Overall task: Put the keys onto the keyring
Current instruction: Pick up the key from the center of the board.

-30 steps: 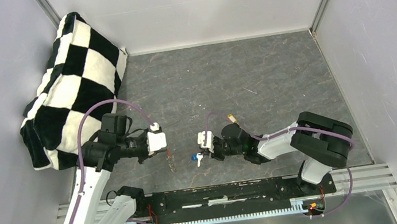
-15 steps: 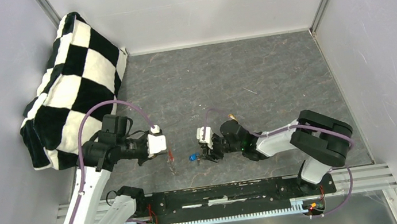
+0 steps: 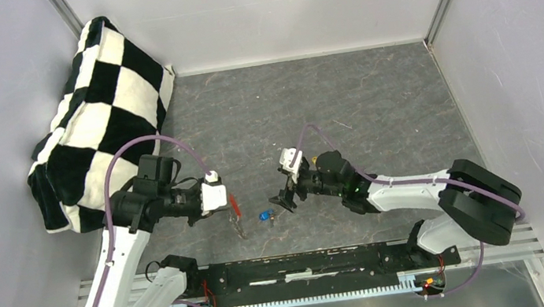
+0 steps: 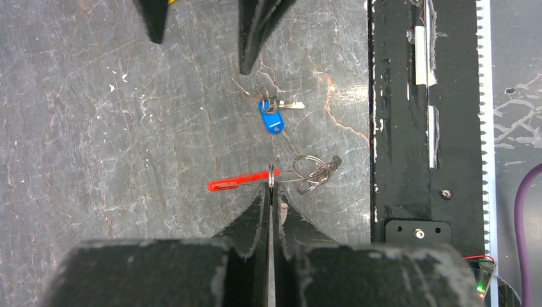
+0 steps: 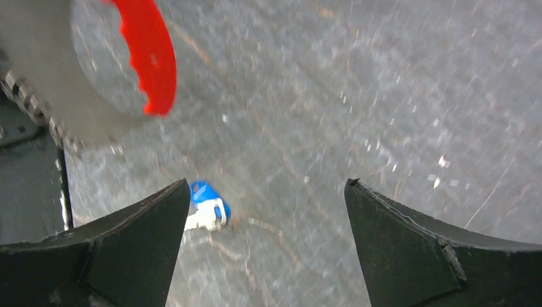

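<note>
The left gripper (image 4: 271,188) is seen fully closed, with its jaws pinched on the metal loop end of the small bright red round keyring (image 4: 241,184). The keyring is viewed edge-on as a thin red bar at the fingertips. A tangle of thin silver wire rings (image 4: 313,171) is hung off that same end, on the side toward the black base rail (image 4: 402,96).

One small slim grey metal blue-capped key (image 4: 271,120) is laid flat on the grey stone-patterned table (image 3: 373,100). It is placed between the two grippers and apart from the keyring, with a small ring at its head.

The right gripper (image 5: 268,185) is spread wide with nothing between the fingers. In the right wrist view the blue-capped key is seen just beside one finger, not gripped, and the keyring is shown as a red crescent. A black-and-white checkered soft cushion (image 3: 100,105) is propped in the far left corner, well apart from both grippers.
</note>
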Controlling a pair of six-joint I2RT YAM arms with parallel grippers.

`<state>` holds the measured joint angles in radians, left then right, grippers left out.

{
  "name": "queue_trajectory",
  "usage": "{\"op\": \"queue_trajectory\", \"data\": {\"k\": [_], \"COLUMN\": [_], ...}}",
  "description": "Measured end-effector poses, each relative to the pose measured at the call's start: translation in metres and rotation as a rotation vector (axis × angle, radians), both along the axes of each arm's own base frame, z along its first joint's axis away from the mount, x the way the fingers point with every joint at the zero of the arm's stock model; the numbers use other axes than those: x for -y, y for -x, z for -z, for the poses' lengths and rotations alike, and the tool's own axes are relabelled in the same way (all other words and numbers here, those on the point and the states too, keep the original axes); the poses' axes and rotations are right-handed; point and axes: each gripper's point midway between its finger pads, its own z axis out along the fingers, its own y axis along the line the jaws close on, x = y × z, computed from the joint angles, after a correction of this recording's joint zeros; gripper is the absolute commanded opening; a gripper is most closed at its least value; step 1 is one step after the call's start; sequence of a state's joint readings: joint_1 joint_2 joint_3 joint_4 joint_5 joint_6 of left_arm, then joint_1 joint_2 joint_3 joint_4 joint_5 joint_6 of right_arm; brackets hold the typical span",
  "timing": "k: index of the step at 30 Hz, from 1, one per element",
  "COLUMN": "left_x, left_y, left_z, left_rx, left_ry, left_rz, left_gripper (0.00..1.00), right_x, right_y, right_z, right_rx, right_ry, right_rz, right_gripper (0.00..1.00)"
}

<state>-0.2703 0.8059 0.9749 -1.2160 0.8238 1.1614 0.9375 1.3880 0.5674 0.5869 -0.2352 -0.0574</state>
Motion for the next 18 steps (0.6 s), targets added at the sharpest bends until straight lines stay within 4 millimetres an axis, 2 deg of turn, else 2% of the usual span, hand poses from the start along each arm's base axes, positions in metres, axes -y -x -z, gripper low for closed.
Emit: {"op": "queue_trajectory", "data": {"k": [3,5,8,10,13,18], "left_x": [0.001,0.001,0.001,0.001,0.003,0.005], "left_y": [0.001,0.002,0.003,0.004,0.003,0.005], "left_z": [-0.001,-0.001,-0.001,-0.002,-0.004,-0.008], "left_rx": [-0.009,-0.01,-0.009,-0.006,-0.004,-0.003], "left_ry": [0.005,0.007,0.005,0.005,0.011,0.028], "left_rz": [0.004,0.012,0.022,0.027,0.032,0.041], "left_gripper": [0.02,0.02,0.02,0.02,0.02,0.02], "right_x": [0.013,0.026,0.037,0.033,0.018,0.028], "right_y": [0.007,0.007,0.003,0.001,-0.003,0.017], "right_z": [0.03,0.041,0.031,0.025,0.035,0.061], "right_rx": [-0.032,-0.029,0.006,0.025,0.027,0.074], "right_ry": [0.051,0.081,0.038,0.014,0.053,0.115], "right_rz": [0.011,0.049,0.108,0.099,0.047,-0.061], "right_gripper": [0.97,0.98,0.98,0.98,0.98,0.92]}}
